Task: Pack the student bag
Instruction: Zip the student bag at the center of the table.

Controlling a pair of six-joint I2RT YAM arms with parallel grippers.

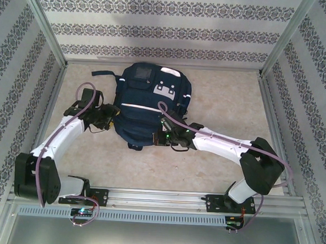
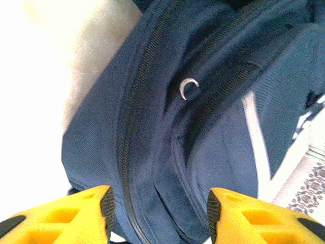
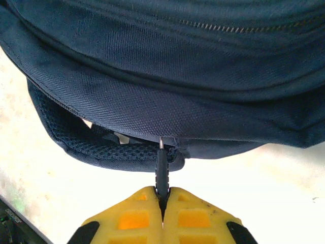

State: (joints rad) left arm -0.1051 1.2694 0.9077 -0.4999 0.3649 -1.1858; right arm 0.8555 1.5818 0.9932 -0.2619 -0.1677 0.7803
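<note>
Beige table, woven student bag; L claw open, R claw pinching zip-pull.

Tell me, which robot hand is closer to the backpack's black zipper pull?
The right hand: it is shut on the black zipper pull at the near edge of the backpack. The left hand is open by its left side, apart from that pull.

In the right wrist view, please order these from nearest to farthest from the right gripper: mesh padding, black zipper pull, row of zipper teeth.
1. black zipper pull: held in the right gripper, centre.
2. mesh padding: just behind the pull, lower left.
3. row of zipper teeth: across the student bag, upper right.
</note>
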